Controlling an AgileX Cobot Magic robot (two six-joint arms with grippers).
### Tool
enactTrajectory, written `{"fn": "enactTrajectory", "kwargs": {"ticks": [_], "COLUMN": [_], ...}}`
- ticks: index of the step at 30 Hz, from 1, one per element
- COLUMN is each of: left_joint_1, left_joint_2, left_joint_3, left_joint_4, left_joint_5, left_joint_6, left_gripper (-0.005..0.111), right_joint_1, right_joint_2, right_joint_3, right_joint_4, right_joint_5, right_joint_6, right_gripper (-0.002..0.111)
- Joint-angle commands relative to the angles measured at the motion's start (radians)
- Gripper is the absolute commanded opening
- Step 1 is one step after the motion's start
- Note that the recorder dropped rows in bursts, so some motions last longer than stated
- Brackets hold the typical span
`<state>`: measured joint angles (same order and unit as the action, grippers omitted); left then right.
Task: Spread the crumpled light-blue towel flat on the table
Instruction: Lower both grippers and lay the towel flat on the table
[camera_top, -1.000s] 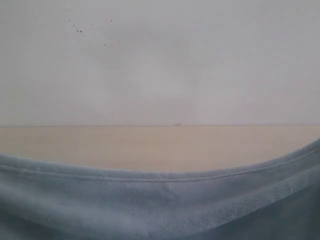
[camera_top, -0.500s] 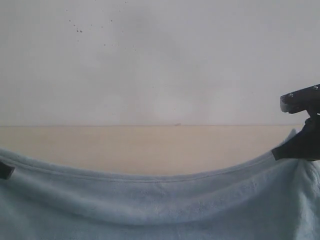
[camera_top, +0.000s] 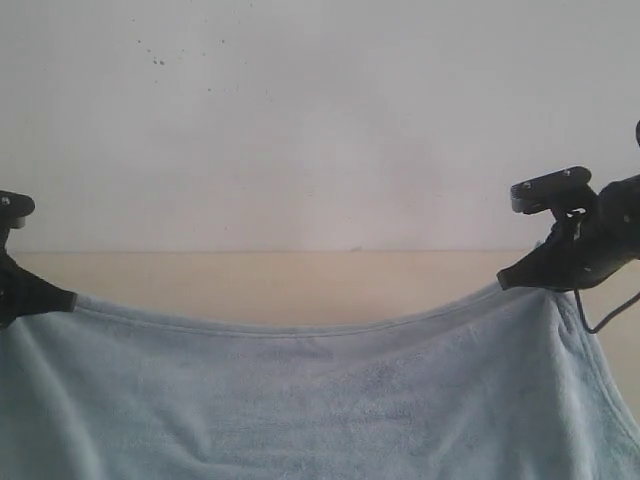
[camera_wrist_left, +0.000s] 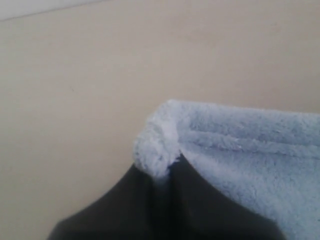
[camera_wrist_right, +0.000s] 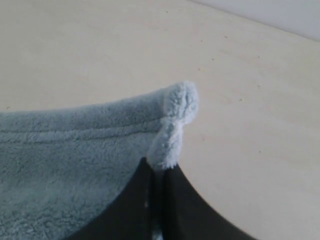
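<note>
The light-blue towel (camera_top: 300, 400) hangs stretched between my two grippers, its hemmed top edge sagging in the middle and filling the lower half of the exterior view. My left gripper (camera_top: 68, 298) is shut on the towel's left corner (camera_wrist_left: 155, 150). My right gripper (camera_top: 505, 283) is shut on the right corner (camera_wrist_right: 172, 135). Both corners bunch up just past the closed black jaws. The cream table (camera_top: 300, 285) shows as a band behind the towel and lies beneath the cloth in both wrist views (camera_wrist_left: 75, 100) (camera_wrist_right: 250, 125).
A white-grey wall (camera_top: 320, 120) with a few dark specks rises behind the table's far edge. A thin cable (camera_top: 600, 320) loops below the right arm.
Both grippers have come into the exterior view and drawn the towel's top edge up and inward; the towel now hangs tauter and covers more of the table band.
</note>
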<state>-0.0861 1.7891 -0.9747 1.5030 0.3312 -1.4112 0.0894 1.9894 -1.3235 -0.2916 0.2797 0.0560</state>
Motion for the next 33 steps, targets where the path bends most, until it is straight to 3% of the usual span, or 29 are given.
{"fn": "enactTrajectory", "kwargs": {"ticks": [1, 3, 5, 6, 7, 9, 11, 13, 15, 22, 26, 28, 29, 30, 33], "left_joint_1": [0.029, 0.041, 0.053, 0.058, 0.058, 0.065, 0.066, 0.066, 0.066, 0.066, 0.066, 0.066, 0.066, 0.066, 0.066], "left_joint_2": [0.081, 0.109, 0.129, 0.127, 0.122, 0.110, 0.105, 0.101, 0.084, -0.004, -0.079, -0.081, -0.057, -0.043, 0.019], "left_joint_3": [-0.045, -0.062, -0.085, -0.093, -0.096, -0.096, -0.096, -0.096, -0.096, -0.073, 0.039, 0.044, 0.019, 0.007, -0.040], "left_joint_4": [0.050, 0.062, 0.075, 0.087, 0.087, 0.087, 0.087, 0.073, 0.075, 0.050, 0.029, 0.033, 0.051, 0.060, 0.060], "left_joint_5": [0.002, 0.002, 0.000, -0.003, 0.001, 0.000, 0.008, 0.012, 0.029, 0.051, -0.038, -0.120, -0.163, -0.181, -0.183], "left_joint_6": [-0.092, -0.113, -0.122, -0.122, -0.122, -0.122, -0.133, -0.142, -0.162, -0.137, -0.113, -0.118, -0.118, -0.118, -0.118], "left_gripper": [0.004, 0.004, 0.004, 0.006, 0.010, 0.029, 0.056, 0.069, 0.068, 0.066, 0.049, 0.047, 0.047, 0.047, 0.047], "right_joint_1": [0.000, 0.000, 0.000, -0.002, -0.003, -0.016, -0.031, -0.033, -0.039, -0.039, -0.039, -0.039, -0.039, -0.039, -0.039], "right_joint_2": [0.066, 0.097, 0.129, 0.143, 0.148, 0.146, 0.136, 0.122, 0.102, 0.056, 0.013, 0.007, 0.007, 0.007, -0.002], "right_joint_3": [-0.074, -0.105, -0.147, -0.181, -0.197, -0.215, -0.215, -0.213, -0.213, -0.211, -0.071, 0.008, 0.042, 0.050, 0.054], "right_joint_4": [0.008, 0.022, 0.023, 0.023, 0.023, 0.023, 0.023, 0.023, 0.023, 0.025, 0.038, 0.041, 0.048, 0.061, 0.076], "right_joint_5": [-0.013, -0.024, -0.051, -0.055, -0.055, -0.063, -0.061, -0.025, -0.014, 0.077, 0.015, -0.036, -0.058, -0.063, -0.071], "right_joint_6": [-0.002, 0.003, 0.032, 0.051, 0.068, 0.088, 0.104, 0.103, 0.098, 0.051, 0.013, 0.006, 0.004, 0.004, 0.004], "right_gripper": [0.000, 0.006, 0.033, 0.056, 0.063, 0.057, 0.045, 0.039, 0.032, 0.032, 0.032, 0.021, 0.006, 0.000, 0.000]}}
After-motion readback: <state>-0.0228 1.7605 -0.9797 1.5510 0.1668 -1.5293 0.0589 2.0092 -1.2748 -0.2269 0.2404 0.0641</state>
